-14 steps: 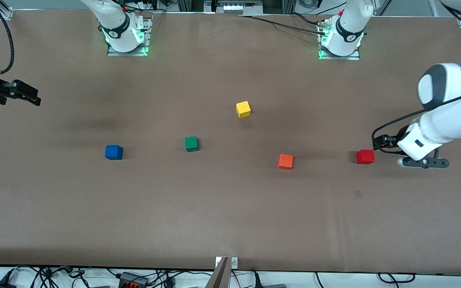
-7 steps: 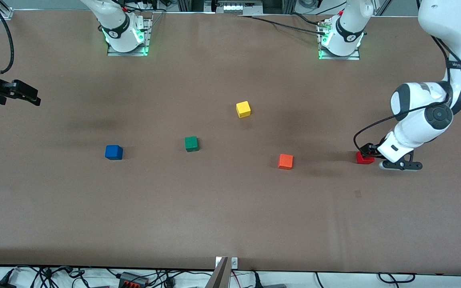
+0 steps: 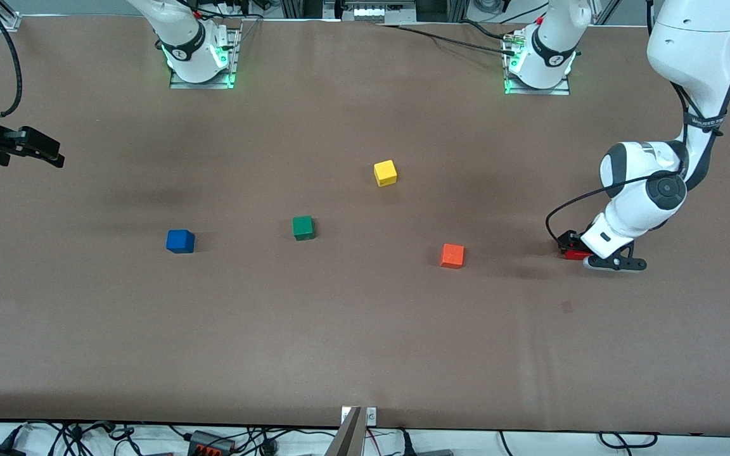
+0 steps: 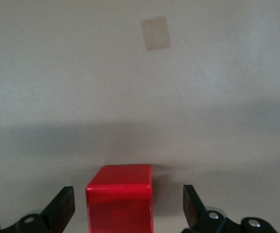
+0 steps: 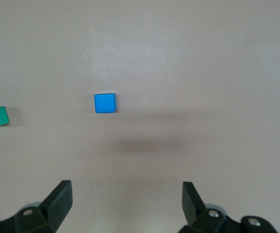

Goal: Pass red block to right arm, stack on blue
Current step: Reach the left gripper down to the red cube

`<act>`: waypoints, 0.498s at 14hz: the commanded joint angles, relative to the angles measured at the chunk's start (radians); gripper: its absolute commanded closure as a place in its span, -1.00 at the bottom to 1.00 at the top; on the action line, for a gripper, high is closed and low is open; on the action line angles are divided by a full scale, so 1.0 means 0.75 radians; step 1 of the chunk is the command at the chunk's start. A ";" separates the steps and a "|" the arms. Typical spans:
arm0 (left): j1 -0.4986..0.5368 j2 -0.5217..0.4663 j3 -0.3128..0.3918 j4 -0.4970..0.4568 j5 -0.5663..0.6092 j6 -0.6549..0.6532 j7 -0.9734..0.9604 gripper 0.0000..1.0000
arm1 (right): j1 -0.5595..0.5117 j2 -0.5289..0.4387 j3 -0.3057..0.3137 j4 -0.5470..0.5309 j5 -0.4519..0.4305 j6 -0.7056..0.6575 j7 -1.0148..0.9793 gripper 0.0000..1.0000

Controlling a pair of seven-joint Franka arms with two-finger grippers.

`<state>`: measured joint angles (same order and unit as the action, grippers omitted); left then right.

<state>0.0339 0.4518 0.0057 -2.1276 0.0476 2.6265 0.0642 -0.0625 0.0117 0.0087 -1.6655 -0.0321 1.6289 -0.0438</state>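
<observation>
Start at the right arm's end of the table: the right gripper [image 3: 54, 155] waits in the air there with its fingers spread and nothing between them; its wrist view shows the blue cube [image 5: 105, 103] well ahead on the bare table.

Moving toward the left arm's end, you pass the blue cube [image 3: 180, 241], the green cube [image 3: 303, 227], the yellow cube [image 3: 385, 173] and the orange cube [image 3: 452, 256]; all sit well apart; the yellow one lies farthest from the front camera.

At the left arm's end, the red block [image 3: 573, 253] rests on the table; the left gripper [image 3: 571, 244] is down around it.

Check the left wrist view: the red block [image 4: 120, 198] sits between the two parted fingers [image 4: 62, 208], closer to one than the other, with a gap on each side; the jaws are not yet closed on it.

Judgement: the block is bracketed; closing the fingers should secure it, and you should expect a slight sideways shift.
</observation>
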 commanded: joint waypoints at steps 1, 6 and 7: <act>0.008 0.015 -0.010 -0.016 0.027 0.028 0.019 -0.65 | -0.003 0.007 0.003 0.016 0.012 0.000 0.001 -1.00; 0.028 0.034 -0.010 -0.012 0.027 0.028 0.019 -0.02 | -0.003 0.021 0.003 0.018 0.010 0.021 -0.001 -1.00; 0.028 0.034 -0.010 -0.010 0.027 0.028 0.019 0.23 | -0.005 0.021 0.003 0.018 0.012 0.021 0.001 -1.00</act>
<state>0.0441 0.4754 0.0042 -2.1305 0.0477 2.6289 0.0659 -0.0625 0.0248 0.0087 -1.6655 -0.0321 1.6442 -0.0438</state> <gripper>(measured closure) 0.326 0.000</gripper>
